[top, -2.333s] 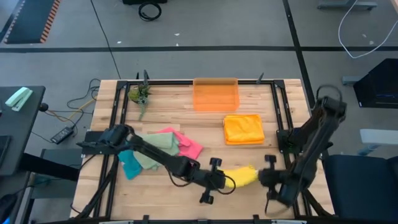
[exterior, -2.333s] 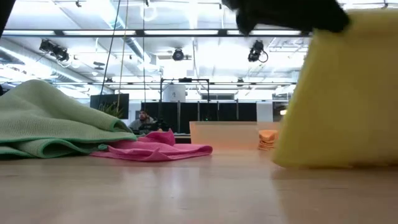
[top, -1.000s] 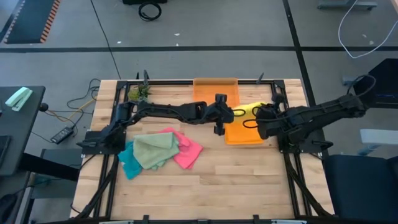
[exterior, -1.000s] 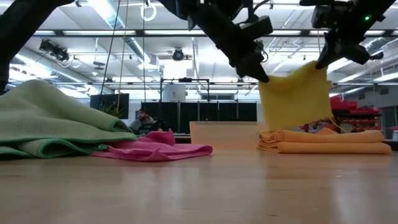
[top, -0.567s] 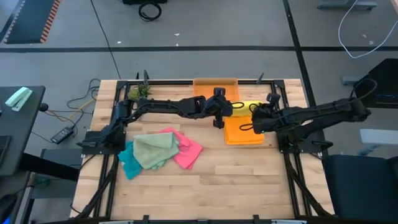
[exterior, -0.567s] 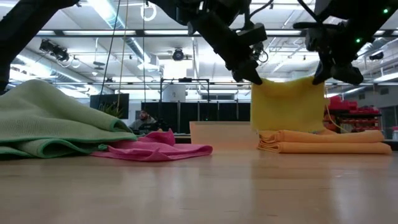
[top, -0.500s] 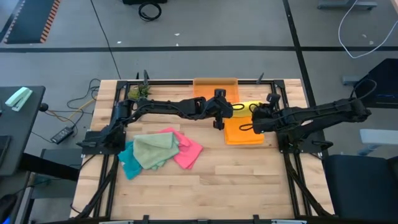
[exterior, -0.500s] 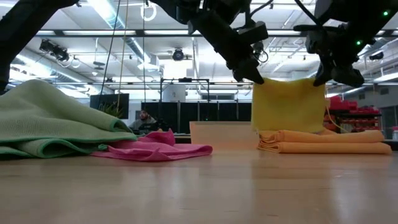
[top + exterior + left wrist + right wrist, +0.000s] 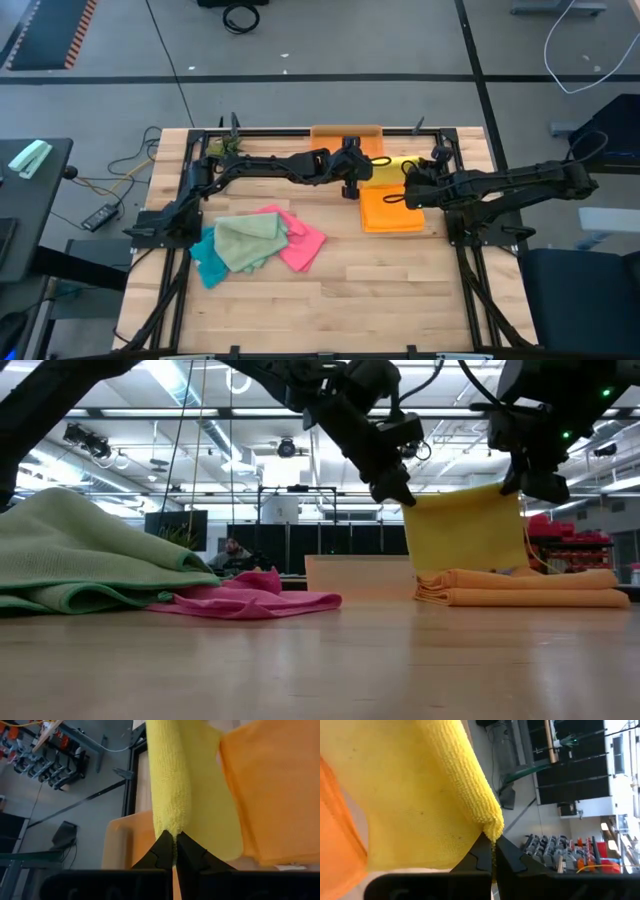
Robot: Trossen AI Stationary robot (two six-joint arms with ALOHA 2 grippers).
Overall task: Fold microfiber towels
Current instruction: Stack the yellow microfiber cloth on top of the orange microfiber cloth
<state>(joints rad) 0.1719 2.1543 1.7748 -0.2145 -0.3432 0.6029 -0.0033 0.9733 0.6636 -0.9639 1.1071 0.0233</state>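
A yellow microfiber towel (image 9: 465,530) hangs spread between my two grippers, over the far edge of a folded orange towel stack (image 9: 392,212) at the table's back right. My left gripper (image 9: 400,495) is shut on the towel's left top corner. My right gripper (image 9: 520,485) is shut on its right top corner. In the high view the yellow towel (image 9: 386,166) shows as a narrow strip between the arms. Its lower edge comes down to the top of the stack (image 9: 520,588); whether it touches I cannot tell. My left gripper pinches the yellow towel's top corner (image 9: 172,831) between its two fingertips, slanting down from the table's left; the cloth hangs below, folded over at the top edge. My right gripper pinches the other top corner (image 9: 492,827) between its fingertips, coming from the table's right; the top edge runs nearly taut between the two.
A translucent orange bin (image 9: 345,135) stands at the far edge, just behind the left arm. A loose pile of green (image 9: 250,240), pink (image 9: 305,240) and teal (image 9: 205,265) towels lies at the table's left. Bare wood lies along the near side.
Both grippers have carried the yellow towel toward the table's far edge and a little up. The towel, tilted and bunched a second ago, now hangs spread and nearly level, with its lower edge at the orange stack. Both stay shut.
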